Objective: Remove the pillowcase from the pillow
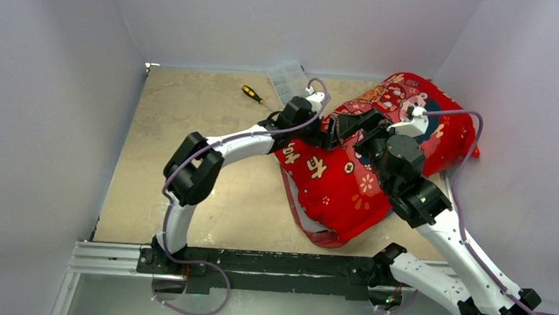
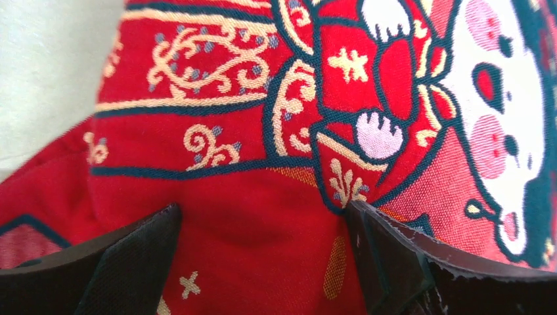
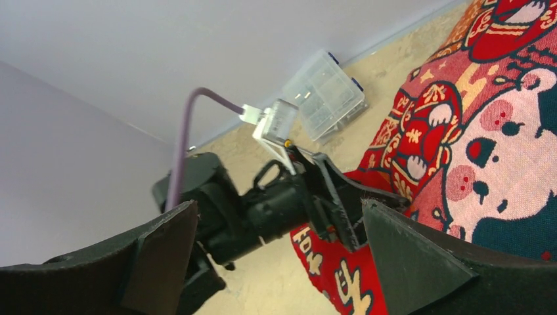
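The red printed pillowcase (image 1: pixel 347 190) lies at the right middle of the table, bulging full; the white pillow is hidden inside it. A pale strip shows at its near edge. My left gripper (image 1: pixel 361 124) is open, its fingers pressed down onto the upper part of the pillowcase; in the left wrist view (image 2: pixel 263 209) red fabric (image 2: pixel 249 131) bulges between the wide-apart jaws. My right gripper (image 1: pixel 370 139) is open and empty high above the pillowcase (image 3: pixel 499 131), well above the left gripper and facing it (image 3: pixel 279 207).
A screwdriver (image 1: pixel 252 94) with a yellow and black handle lies at the back. A clear plastic box (image 1: pixel 286 78) stands by the back wall and also shows in the right wrist view (image 3: pixel 325 98). White walls close in on three sides.
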Robot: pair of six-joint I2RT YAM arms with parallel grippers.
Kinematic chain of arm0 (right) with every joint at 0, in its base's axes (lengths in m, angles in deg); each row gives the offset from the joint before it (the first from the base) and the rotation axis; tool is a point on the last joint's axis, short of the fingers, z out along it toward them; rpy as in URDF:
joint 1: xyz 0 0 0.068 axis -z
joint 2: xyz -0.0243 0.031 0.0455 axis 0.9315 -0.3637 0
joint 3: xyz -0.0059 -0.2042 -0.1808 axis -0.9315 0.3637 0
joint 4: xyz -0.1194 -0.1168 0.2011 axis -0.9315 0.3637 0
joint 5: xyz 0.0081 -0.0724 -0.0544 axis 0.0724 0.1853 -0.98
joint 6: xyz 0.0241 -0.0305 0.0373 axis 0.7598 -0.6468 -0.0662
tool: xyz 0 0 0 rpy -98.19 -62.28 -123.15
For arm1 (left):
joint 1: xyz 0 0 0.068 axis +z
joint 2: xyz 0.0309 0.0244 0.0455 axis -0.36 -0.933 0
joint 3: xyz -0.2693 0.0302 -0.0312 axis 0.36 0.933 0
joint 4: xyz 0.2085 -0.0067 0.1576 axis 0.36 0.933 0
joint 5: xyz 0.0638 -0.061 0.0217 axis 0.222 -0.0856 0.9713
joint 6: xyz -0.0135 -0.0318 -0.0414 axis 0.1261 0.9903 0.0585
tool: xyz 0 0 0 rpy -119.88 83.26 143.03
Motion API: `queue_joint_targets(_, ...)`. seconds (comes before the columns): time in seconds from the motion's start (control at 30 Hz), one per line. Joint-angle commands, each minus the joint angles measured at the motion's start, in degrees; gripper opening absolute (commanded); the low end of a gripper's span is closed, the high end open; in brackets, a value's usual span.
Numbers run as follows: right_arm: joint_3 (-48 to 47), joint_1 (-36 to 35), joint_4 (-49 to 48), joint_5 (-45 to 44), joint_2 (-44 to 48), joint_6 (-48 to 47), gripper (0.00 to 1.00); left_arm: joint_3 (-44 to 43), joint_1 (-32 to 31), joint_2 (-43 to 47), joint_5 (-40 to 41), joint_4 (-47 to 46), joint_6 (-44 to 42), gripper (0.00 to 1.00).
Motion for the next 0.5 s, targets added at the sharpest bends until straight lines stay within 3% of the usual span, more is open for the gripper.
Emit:
queue_joint_targets(0.0,0.7,0.0,-2.5,-0.3,0.6,-0.7,0.99,-0.6,-2.3,-4.3,-4.1,-2.4,0.3,0.89)
queue_joint_targets(0.03,0.8,-0.1,-2.6,-0.5,0.6,-0.7,0.99,-0.5,-2.7,-4.7,-4.7,-2.8,0.5,0.80)
queue_joint_targets(0.17,1.1,-0.1,-2.6,-0.2,0.5,-0.3,0.99,-0.6,-3.5,-4.1,-5.0,-3.4,0.6,0.10)
queue_joint_targets(0.2,1.1,0.0,-2.5,-0.2,0.5,-0.2,0.99,-0.5,-3.6,-3.0,-4.0,-3.4,0.5,0.00)
queue_joint_targets(0.47,0.6,-0.1,-2.3,-2.2,1.9,-0.3,0.99,-2.0,-3.5,11.4,6.2,-1.6,-3.6,0.00)
